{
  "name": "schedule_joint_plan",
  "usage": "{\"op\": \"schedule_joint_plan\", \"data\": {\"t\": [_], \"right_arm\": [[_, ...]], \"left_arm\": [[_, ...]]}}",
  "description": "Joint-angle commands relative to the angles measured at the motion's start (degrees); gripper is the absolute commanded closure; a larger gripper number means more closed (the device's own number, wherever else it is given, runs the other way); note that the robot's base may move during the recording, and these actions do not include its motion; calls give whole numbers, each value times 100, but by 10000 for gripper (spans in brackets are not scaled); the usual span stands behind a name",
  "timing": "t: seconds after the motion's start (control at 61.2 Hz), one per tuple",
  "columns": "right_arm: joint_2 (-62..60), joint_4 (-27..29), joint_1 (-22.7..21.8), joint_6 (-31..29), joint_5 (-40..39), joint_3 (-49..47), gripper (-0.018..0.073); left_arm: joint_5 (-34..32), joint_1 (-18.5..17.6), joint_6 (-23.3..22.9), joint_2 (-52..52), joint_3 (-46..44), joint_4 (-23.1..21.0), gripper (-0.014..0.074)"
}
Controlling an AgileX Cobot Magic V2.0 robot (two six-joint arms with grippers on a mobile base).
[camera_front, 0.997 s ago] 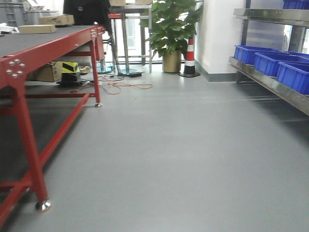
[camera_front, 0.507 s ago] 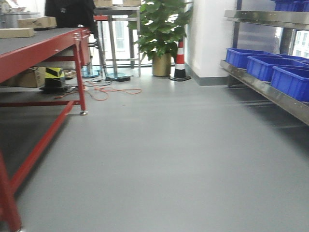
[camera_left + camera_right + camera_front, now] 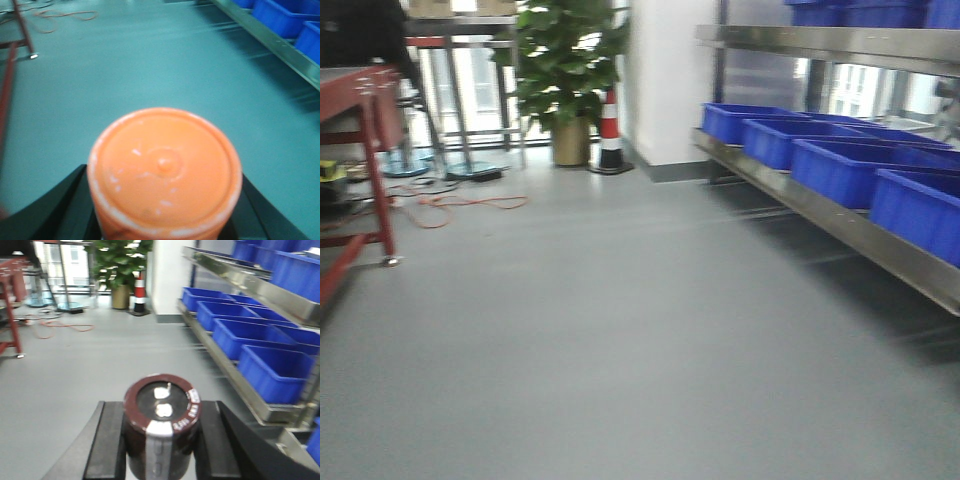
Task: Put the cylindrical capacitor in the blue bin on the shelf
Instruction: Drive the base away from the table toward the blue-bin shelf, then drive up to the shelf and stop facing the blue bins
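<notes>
The cylindrical capacitor (image 3: 161,425) stood upright between the right jaws, which were clamped on its dark sides. It hung over the floor, well apart from the shelf (image 3: 235,375) on the right. The left jaws were closed on an orange cylinder (image 3: 164,172) (no part of this job, by my reading).

The main risk, I judged, lay in the approach. The shelf's steel rail ran in front of the blue bins (image 3: 840,170), and an arm reaching in low could knock it and jar the capacitor loose. The bins stood close in a row, so a release near a wall might drop the part into the wrong bin or onto the rail. All three views were smeared, which made clearance hard to judge.
</notes>
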Motion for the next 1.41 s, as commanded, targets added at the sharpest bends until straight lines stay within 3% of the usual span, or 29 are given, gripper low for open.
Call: {"op": "schedule_joint_plan", "data": {"t": [0.0, 1.389], "right_arm": [[-15, -49, 25, -30, -182, -34, 711], [-15, -49, 25, -30, -182, -34, 711]], "left_arm": [[-153, -38, 1, -21, -9, -19, 707], [-153, -38, 1, -21, -9, -19, 707]]}}
